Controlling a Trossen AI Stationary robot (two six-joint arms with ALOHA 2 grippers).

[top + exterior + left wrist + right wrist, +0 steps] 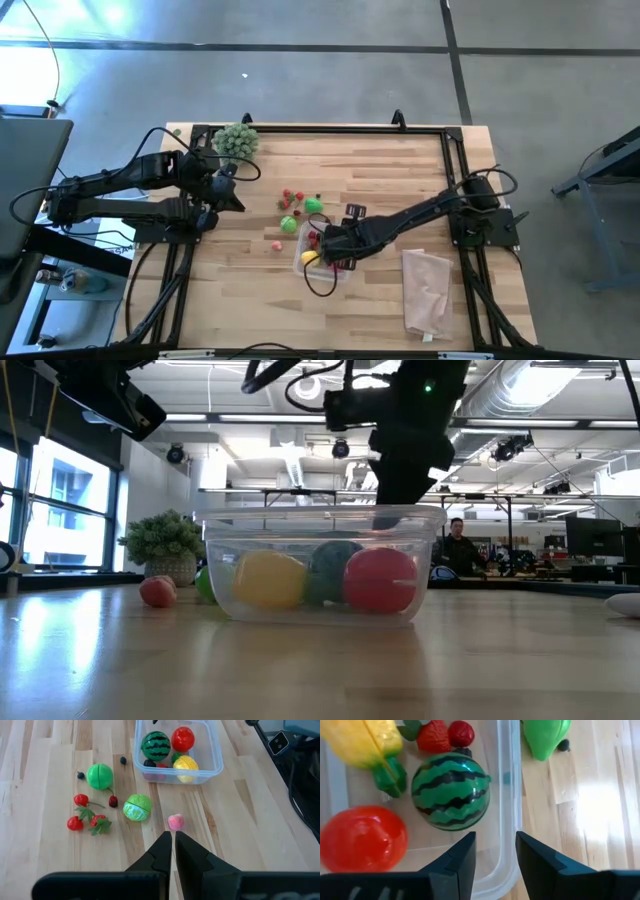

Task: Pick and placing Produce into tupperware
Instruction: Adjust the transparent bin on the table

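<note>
Right gripper (494,857) hangs over the tupperware (216,764), fingers apart with 1 on each side of its clear wall, gripping nothing. Inside: striped watermelon ball (451,790), red ball (362,837), yellow piece (365,740), strawberry (434,736) and a smaller red fruit. Left gripper (172,851) waits at the bench's left side near the bushy ball (238,140), fingers together, empty. Loose produce on the bench (250,835) between the 2 arms: green ball (100,776), pale green ball (137,807), small pink piece (175,822), red cherries and strawberries with leaves (85,816). Pale bag (427,290) lies at the right.
</note>
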